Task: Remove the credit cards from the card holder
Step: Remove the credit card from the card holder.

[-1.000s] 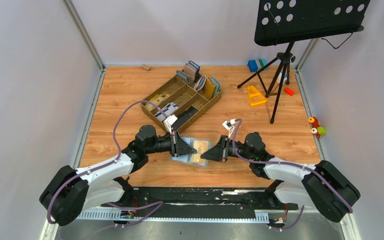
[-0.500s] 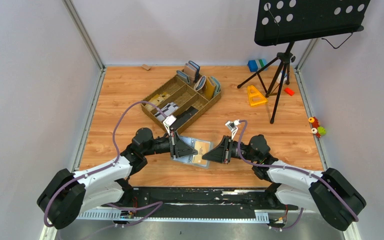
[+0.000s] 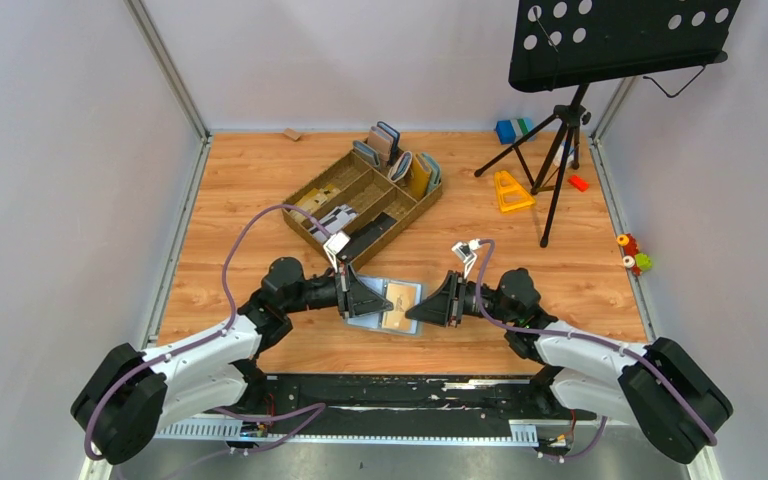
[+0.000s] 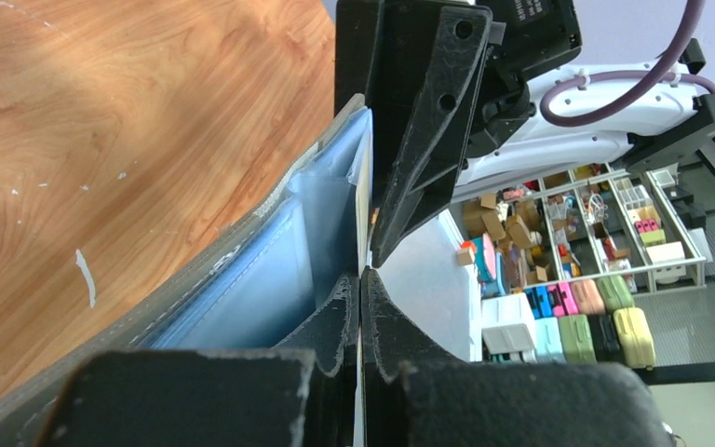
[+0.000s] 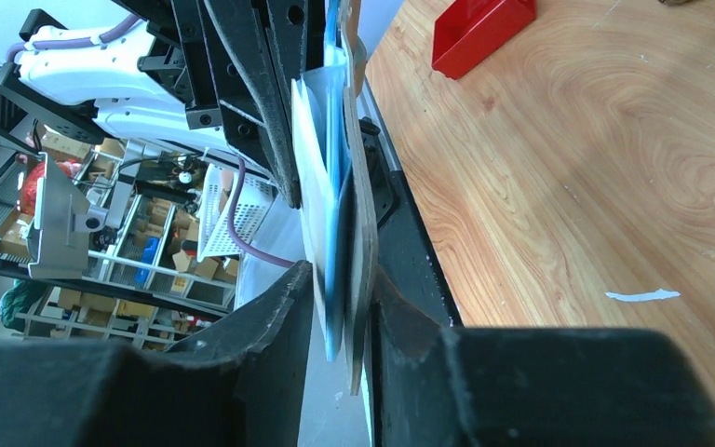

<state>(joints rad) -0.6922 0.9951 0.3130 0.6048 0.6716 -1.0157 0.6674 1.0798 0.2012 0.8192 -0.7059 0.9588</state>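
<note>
The card holder [image 3: 372,312] lies open between my two grippers, grey outside and light blue inside [image 4: 312,247], with a tan credit card [image 3: 399,300] on its right half. My left gripper [image 3: 368,298] is shut on a thin white edge [image 4: 362,223] at the holder's inner face; whether that edge is a card or a pocket lip I cannot tell. My right gripper [image 3: 424,305] faces it from the right. Its jaws [image 5: 343,279] stand slightly apart around the holder's blue and tan layers [image 5: 349,214], with a gap on one side.
A brown compartment tray [image 3: 325,185] with upright wallets [image 3: 400,160] stands behind the holder. A music stand's tripod [image 3: 558,150], a yellow piece [image 3: 510,190], blue [image 3: 508,130] and red [image 3: 577,182] blocks and small toys [image 3: 635,255] sit at the right.
My right gripper's jaws have opened a little off the holder's edge. My left gripper has closed fully. The holder shifted slightly right, then both arms stayed nearly still.
</note>
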